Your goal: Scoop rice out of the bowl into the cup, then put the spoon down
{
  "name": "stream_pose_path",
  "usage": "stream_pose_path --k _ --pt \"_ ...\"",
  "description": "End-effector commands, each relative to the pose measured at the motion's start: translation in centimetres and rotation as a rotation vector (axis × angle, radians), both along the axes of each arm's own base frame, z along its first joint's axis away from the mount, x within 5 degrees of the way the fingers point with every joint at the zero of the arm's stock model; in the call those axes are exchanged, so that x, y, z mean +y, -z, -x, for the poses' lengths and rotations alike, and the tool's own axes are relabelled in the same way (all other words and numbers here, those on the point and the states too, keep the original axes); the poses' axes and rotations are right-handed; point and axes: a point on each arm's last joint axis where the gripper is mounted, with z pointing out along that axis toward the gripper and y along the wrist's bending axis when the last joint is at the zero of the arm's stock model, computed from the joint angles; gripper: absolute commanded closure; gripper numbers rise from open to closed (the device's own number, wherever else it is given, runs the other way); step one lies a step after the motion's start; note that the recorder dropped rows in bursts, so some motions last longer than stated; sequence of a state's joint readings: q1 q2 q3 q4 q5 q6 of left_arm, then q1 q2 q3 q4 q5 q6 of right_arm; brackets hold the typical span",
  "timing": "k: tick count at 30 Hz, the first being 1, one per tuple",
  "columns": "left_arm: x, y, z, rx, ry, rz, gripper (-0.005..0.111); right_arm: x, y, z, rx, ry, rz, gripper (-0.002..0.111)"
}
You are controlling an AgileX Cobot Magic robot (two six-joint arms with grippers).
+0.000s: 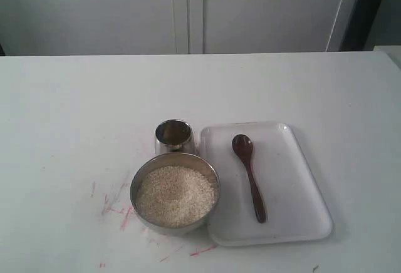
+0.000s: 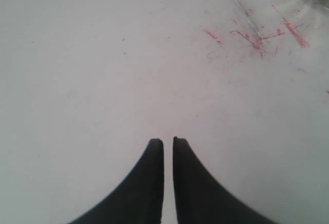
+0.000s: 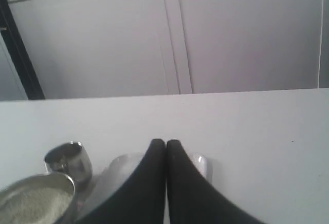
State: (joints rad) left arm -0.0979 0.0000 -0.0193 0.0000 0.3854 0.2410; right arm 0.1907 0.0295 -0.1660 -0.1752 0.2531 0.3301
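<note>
The wide steel bowl (image 1: 175, 193) sits near the table's front, filled with off-white rice (image 1: 175, 195). Just behind it, touching or nearly so, stands the small steel cup (image 1: 173, 136). The dark wooden spoon (image 1: 249, 176) lies on a white tray (image 1: 294, 179) to the right of the bowl, its oval end toward the back. Neither arm shows in the exterior view. My left gripper (image 2: 168, 141) hovers over bare table, jaws nearly together, holding nothing. My right gripper (image 3: 165, 142) is shut and empty; its view shows the bowl (image 3: 38, 196), cup (image 3: 69, 161) and tray (image 3: 115, 175) beyond it.
Red pen marks (image 1: 116, 207) streak the white table left of the bowl and also show as red marks (image 2: 257, 36) in the left wrist view. White cabinet doors (image 1: 188, 10) stand behind the table's far edge.
</note>
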Motion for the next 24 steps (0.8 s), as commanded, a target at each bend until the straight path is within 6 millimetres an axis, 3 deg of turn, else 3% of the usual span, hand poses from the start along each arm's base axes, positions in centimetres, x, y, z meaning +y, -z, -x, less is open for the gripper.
stream_pose_path --k 1,7,24 --pt "0.0 0.7 0.1 0.059 0.004 0.005 0.092 0.5 1.9 -0.3 0.008 -0.050 0.157 0.108" --pt "0.0 0.7 0.1 0.059 0.004 0.005 0.092 0.6 4.3 -0.8 0.004 -0.048 0.162 0.108" --pt "0.0 0.7 0.1 0.059 0.004 0.005 0.092 0.0 6.0 -0.5 0.181 0.033 0.181 0.108"
